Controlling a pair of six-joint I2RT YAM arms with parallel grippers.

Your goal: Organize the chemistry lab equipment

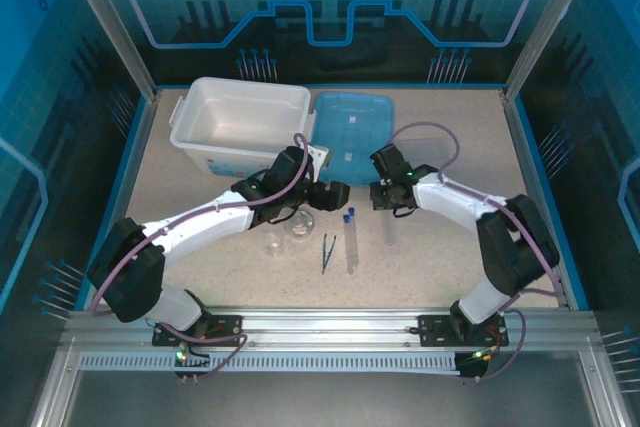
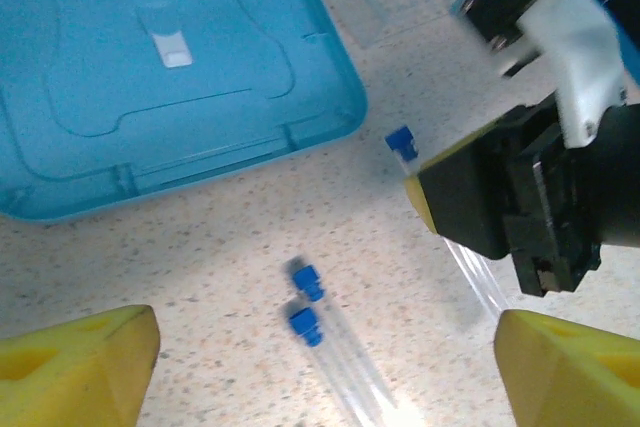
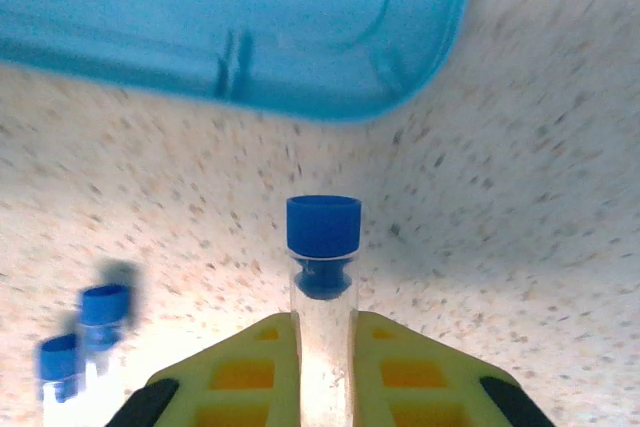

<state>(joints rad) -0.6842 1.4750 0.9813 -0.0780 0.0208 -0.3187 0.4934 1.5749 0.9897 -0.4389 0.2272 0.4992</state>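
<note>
A speckled beige tabletop (image 1: 440,267) lies inside a cell with blue patterned walls and aluminium posts. At its middle are the long thin tubes, three in all, each of clear material with a blue cap.

One tube (image 3: 323,312) is clamped between the yellow pads of the right gripper (image 3: 323,352), whose fingers are closed against its sides. Its cap points toward the corner of the lid, and the blur leaves it unclear whether it rests on the table. The other two tubes (image 1: 349,242) lie side by side and nearly parallel on the table, just left of the held one. Their caps are at the far end.

Just left of that pair lie the dark-blue tweezers (image 1: 327,252), one thin pair, with the tips toward the far edge. Further left stand two small clear glass vessels. The flask (image 1: 300,227) is partly under the left arm's wrist, and the beaker (image 1: 273,244) is just beside it, nearer the front.

The left gripper (image 1: 338,193) hangs above the table between the flask and the lid. Its yellow-padded fingers (image 2: 80,367) are spread wide with nothing between them, and the two lying tubes are below it.

At the back, one flat light-blue lid (image 1: 350,132) lies on the table. One big white plastic tub (image 1: 200,142) stands touching its left edge.
</note>
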